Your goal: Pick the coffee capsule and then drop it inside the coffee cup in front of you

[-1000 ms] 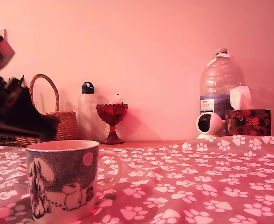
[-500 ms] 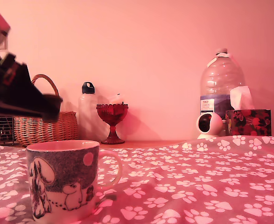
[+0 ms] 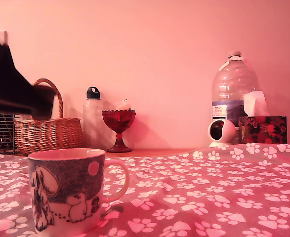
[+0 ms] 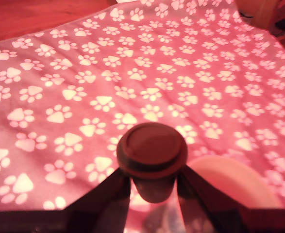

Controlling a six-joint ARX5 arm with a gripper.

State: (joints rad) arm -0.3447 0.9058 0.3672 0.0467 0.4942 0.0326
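A: A cloth (image 3: 224,187) printed with paw marks covers the table, and along the far wall stand a basket (image 3: 48,133), a bottle (image 3: 92,118), a red goblet (image 3: 118,129) and a big water jug (image 3: 233,94). Why is the arm up at the exterior view's left?

B: It looks like a carry. The gripper (image 4: 152,187) has its two fingers closed narrow on the coffee capsule (image 4: 152,150), round flat face towards the wrist camera, lifted clear of the cloth

A: And the coffee cup (image 3: 68,190)?

B: Near the camera at the exterior view's left, upright, handle to the right. In the wrist view its pale rim (image 4: 229,182) shows just beside the capsule, not under it

A: So no release yet?

B: I'd judge not: the capsule needs to sit over the mouth first, or it may clip the rim
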